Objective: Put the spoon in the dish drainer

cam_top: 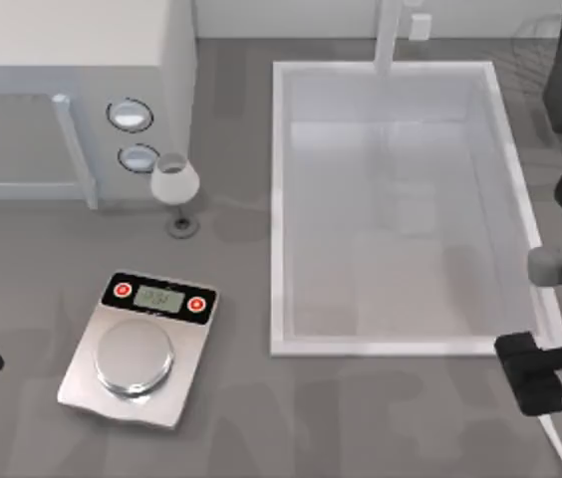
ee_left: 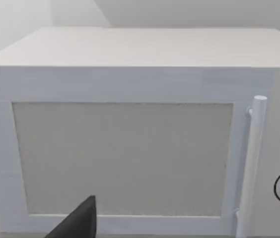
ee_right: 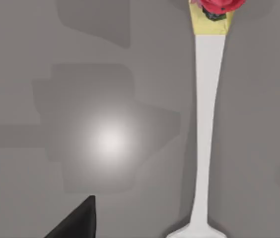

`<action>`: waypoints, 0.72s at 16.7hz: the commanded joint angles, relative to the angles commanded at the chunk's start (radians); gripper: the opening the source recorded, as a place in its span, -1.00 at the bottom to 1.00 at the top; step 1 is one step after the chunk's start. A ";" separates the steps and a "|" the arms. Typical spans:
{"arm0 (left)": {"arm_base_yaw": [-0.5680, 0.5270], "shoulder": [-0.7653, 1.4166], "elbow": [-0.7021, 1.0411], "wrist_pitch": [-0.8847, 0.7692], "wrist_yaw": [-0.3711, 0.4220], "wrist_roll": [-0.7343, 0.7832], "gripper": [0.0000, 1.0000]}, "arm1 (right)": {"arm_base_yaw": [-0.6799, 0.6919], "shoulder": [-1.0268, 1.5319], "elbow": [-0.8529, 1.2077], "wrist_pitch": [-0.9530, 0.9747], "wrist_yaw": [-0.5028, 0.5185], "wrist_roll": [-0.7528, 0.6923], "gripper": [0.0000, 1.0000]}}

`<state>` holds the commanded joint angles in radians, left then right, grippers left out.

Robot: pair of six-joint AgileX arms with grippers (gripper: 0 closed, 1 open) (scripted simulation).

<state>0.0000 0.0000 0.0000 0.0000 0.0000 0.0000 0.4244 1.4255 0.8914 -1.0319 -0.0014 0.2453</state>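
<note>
Right arm hangs at the table's right edge, below the sink basin; right gripper over bare tabletop there. Finger spread: cannot tell.

Spoon lies flat on the grey table directly under the right wrist, white handle long, yellow neck and red end at one extremity.

Dish drainer sits far right, back corner, thin dark wires, partly cut off.

Left arm parked at the left edge.

Judgement: reach stage. Best to centre over mid-handle, jaws across its narrow width, descend straight, squeeze low against the table.
</note>
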 joint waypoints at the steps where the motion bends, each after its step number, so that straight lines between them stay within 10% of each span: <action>1: 0.000 0.000 0.000 0.000 0.000 0.000 1.00 | 0.001 0.012 -0.013 0.023 0.000 0.000 1.00; 12: 0.000 0.000 0.000 0.000 0.000 0.000 1.00 | 0.008 0.215 -0.235 0.451 0.000 0.009 1.00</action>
<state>0.0000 0.0000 0.0000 0.0000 0.0000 0.0000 0.4321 1.6404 0.6565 -0.5814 -0.0011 0.2546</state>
